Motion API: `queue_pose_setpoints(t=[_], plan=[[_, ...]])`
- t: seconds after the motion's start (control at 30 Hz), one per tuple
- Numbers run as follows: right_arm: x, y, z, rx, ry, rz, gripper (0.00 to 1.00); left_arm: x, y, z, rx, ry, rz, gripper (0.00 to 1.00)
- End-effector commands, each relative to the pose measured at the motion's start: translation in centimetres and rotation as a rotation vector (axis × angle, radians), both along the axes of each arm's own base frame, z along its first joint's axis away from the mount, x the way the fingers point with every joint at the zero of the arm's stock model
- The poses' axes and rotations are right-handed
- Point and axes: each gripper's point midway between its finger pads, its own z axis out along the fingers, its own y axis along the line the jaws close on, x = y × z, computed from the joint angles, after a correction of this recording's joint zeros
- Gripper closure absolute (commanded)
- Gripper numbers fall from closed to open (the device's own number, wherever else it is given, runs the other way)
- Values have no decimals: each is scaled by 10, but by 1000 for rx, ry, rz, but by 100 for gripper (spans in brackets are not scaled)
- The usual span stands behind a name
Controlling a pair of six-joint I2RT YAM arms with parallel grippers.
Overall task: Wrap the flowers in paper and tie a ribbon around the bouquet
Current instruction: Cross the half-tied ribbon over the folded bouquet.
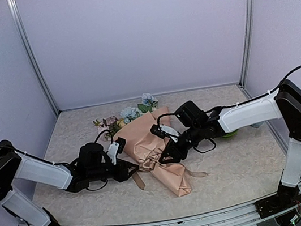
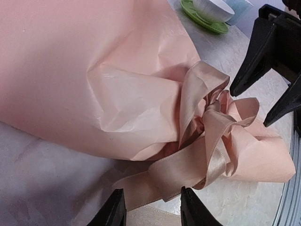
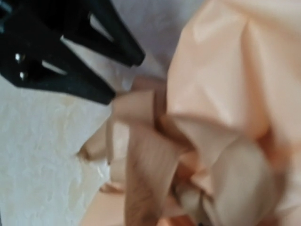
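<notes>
Peach-pink paper, beige-tan ribbon

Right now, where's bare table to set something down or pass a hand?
Free: back right, from the flowers to the right wall; front right, past the bouquet tail.
Crowded: centre, left gripper and right gripper both at the ribbon; green saucer by the right arm.
</notes>
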Motion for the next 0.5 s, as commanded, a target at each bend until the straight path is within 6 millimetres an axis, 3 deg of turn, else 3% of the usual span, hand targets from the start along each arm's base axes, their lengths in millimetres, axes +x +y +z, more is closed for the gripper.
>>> queue_pose_setpoints(t=[0.0,0.17,0.37,0.47], plan=[[-5,-5,-2,-11,3,-45,60,0,-19,9,-31,-32,-64,61],[-9,-5,-10,-10,38,-37,68,-1,-24,1,-6,-29,-71,65],[-9,-7,-11,-17,56,-62,99,3,-25,7,-2,-65,-63,88],[-7,-14,-16,-41,69,-110,100,3,-24,10,-1,-74,-59,97]])
